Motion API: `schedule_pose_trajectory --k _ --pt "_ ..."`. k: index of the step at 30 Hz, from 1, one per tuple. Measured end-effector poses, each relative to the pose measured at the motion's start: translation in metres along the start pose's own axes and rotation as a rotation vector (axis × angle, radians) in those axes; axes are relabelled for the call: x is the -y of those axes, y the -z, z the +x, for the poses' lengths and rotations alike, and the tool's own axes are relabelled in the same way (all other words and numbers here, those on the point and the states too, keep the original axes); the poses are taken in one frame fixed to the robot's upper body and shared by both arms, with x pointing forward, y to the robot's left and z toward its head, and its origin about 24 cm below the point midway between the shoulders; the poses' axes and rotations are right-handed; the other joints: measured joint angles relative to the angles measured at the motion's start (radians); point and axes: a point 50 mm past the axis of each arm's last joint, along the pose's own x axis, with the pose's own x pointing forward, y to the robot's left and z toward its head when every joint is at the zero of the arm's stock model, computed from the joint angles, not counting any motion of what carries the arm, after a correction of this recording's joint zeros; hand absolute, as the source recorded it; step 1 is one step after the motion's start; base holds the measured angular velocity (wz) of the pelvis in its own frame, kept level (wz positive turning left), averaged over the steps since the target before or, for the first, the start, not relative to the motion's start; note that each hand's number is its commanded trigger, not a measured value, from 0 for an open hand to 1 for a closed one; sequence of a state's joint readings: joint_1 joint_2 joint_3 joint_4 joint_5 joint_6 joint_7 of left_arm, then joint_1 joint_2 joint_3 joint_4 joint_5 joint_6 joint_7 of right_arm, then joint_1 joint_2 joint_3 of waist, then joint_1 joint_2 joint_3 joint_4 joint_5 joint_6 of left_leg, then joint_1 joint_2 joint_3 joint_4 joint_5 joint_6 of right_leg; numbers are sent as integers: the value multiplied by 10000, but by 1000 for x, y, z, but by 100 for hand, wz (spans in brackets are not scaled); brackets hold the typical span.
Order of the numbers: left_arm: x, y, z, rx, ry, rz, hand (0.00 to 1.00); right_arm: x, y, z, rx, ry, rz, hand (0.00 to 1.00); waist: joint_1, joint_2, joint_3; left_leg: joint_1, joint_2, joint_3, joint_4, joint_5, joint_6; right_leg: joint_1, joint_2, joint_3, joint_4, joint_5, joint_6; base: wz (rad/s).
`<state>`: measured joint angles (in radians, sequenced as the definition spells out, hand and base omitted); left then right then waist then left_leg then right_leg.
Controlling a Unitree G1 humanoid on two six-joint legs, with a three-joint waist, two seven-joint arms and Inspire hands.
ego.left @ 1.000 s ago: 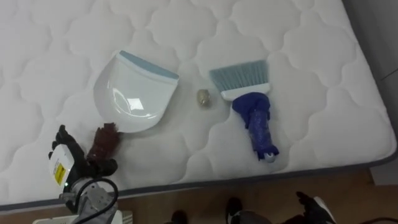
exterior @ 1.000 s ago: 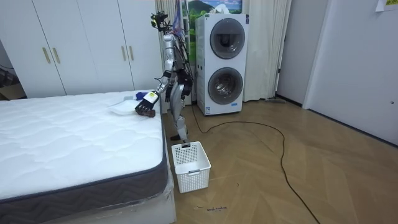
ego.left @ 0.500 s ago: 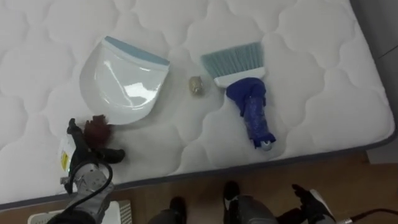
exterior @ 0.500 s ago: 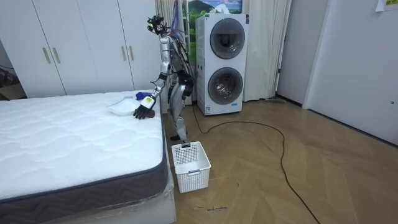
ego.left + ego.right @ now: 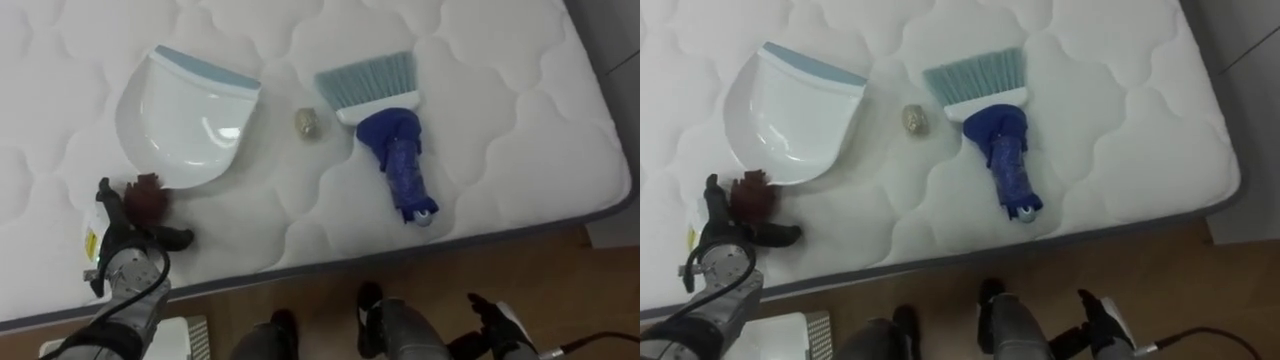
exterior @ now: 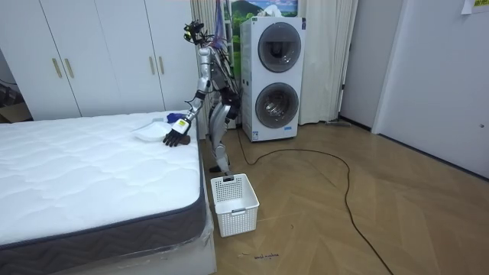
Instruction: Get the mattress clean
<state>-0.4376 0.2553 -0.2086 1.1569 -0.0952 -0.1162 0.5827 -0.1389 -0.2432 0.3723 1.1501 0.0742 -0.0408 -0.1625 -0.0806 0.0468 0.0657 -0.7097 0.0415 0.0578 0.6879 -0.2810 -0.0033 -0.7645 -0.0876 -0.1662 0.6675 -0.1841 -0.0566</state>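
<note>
one white dustpan [image 5: 185,115], judged light and stiff, lies on the bed [image 5: 500,120]; best taken by its dark red handle [image 5: 148,197], where the left hand [image 5: 128,240] sits spread-fingered, gripping nothing.

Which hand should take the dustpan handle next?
Left: the left hand is on the mattress right beside the dark red handle of the dustpan; the right hand hangs low, off the mattress.

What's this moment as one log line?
left hand: open by dustpan handle | brush: untouched | scrap: on mattress
</note>
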Motion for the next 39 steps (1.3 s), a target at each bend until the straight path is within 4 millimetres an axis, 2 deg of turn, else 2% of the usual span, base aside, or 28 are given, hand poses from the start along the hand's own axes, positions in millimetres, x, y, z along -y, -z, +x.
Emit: schedule_pose_trajectory --k 5,11,15,29,39 --pt "-2 0 1 -56 -113 106 100 0 1 0 -22 -12 -43 0 -10 4 -2 -91 -3 39 95 -19 -15 -154 -37 14 225 -74 -53 0" --pt "-14 0 8 -43 -480 434 100 0 -3 0 98 -47 -106 0 -121 27 -4 -284 17 -101 409 -139 -122 -274 -22 -19 474 -186 -124 1" --pt "-25 1 13 -261 -715 717 100 -2 -5 -1 202 -84 -78 0 -249 32 -7 -315 15 -88 443 -130 -98 -312 -14 8 472 -160 -117 -3" --pt "-21 2 14 -586 36 877 100 0 -5 -1 67 -61 -63 0 -226 82 -24 -269 -5 21 374 -192 -31 -310 -80 -2 427 -151 -81 0" --pt "-20 5 13 -764 198 1079 100 0 -2 -1 -53 120 -2 0 -190 147 -8 -7 -20 153 280 -194 -18 -152 -130 24 444 -152 -75 -1"
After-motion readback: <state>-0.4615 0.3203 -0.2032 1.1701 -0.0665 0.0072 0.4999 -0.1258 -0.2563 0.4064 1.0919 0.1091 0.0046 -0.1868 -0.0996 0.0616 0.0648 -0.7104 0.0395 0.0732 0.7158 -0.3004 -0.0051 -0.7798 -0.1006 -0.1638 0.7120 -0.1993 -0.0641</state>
